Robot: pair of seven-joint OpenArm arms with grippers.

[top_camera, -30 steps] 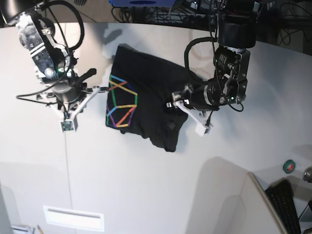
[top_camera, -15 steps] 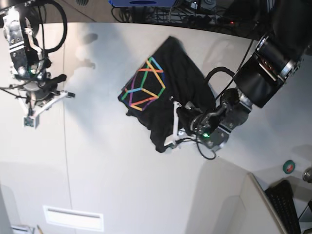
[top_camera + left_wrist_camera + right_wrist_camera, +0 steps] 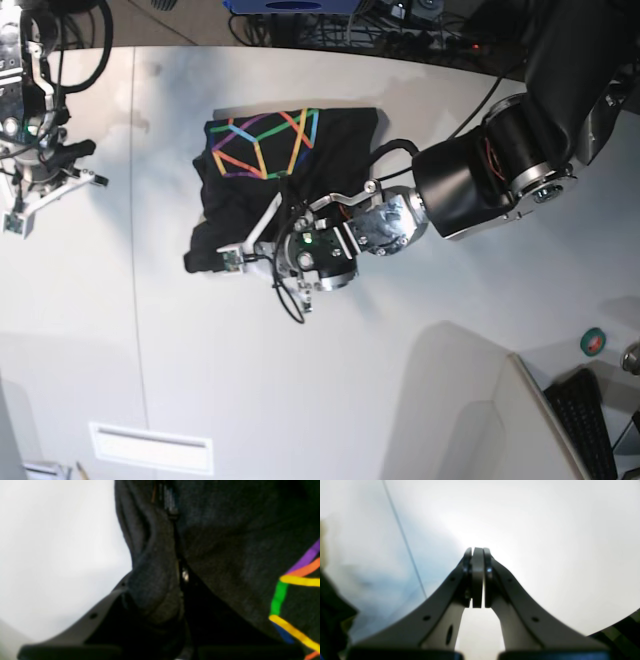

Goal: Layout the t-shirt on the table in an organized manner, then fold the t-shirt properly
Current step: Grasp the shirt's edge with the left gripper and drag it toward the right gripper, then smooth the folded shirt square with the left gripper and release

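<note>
Now farther left, soft black t-shirt [image 3: 262, 190] clamped in left gripper [image 3: 240, 257]; right gripper [image 3: 477, 552] together.

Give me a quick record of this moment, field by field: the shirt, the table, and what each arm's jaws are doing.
t-shirt: black, bunched and creased, not flat; coloured line print faces up at its far side
table: off-white, thin dark seam line on the side of the right arm
left gripper: at the shirt's near edge; jaws shut on a fold of black fabric, seen in the left wrist view
right gripper: over bare table, away from the shirt; jaws shut, holding nothing
task stage: laying out not finished, folding not begun
</note>
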